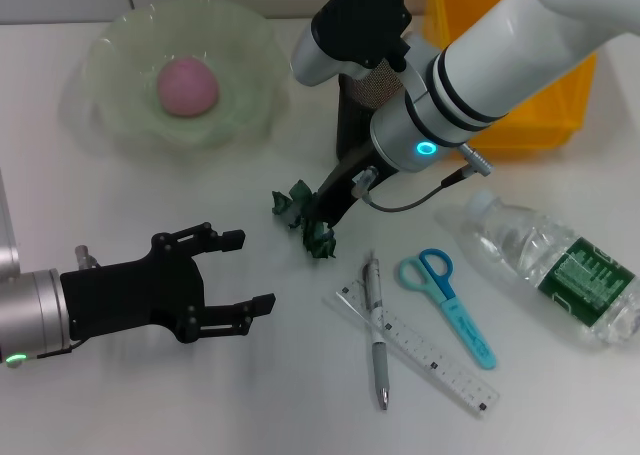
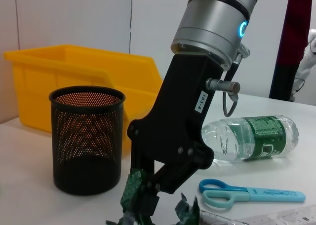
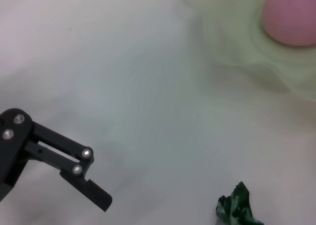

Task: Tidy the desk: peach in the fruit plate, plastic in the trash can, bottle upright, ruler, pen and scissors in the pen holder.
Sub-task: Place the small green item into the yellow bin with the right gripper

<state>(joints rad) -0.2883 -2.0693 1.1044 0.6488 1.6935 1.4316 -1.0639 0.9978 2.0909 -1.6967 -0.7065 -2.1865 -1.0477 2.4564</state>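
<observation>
On the white desk (image 1: 150, 395), the head and left wrist views show the right gripper (image 2: 143, 198) clamped on green plastic (image 2: 134, 188).

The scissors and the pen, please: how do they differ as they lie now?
The scissors are light blue with ring handles; the pen is a slim silver stick. The scissors lie bare on the table; the pen lies across the ruler. Both lie flat, outside the pen holder.
</observation>
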